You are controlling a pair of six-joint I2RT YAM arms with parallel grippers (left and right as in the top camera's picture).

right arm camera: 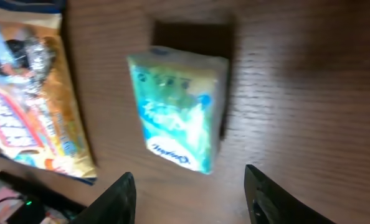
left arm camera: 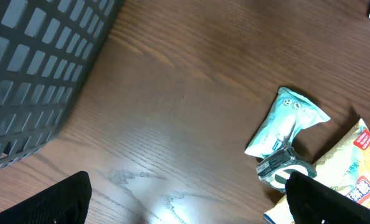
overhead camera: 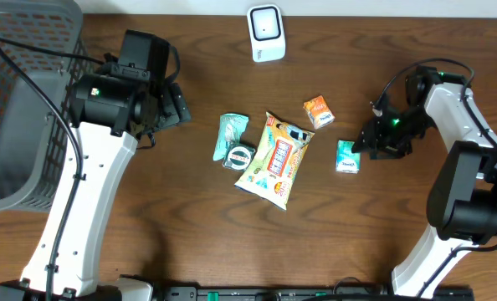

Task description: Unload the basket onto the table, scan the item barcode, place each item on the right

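The right gripper hangs low over the wooden table with its 2 fingers spread apart and nothing pinched between them. Just ahead of the fingertips, roughly centred on the gap, the tissue pack lies flat on the wood, a small teal and white packet with its printed face up. Whether its near edge touches either finger cannot be told. Further out, past the outer side of 1 finger, lies a yellow snack bag.

The left gripper also has its 2 fingers spread wide, with only bare wood between them. Just ahead of 1 fingertip a roll of tape rests against a light teal pouch, and the snack bag lies just beside the roll. Outside the other finger stands a grey mesh basket.

Seen from overhead, a small orange box lies beyond the tissue pack from the right fingers, near the snack bag's upper corner. Farthest from both pairs of fingers, the white scanner stands at the table's far edge.
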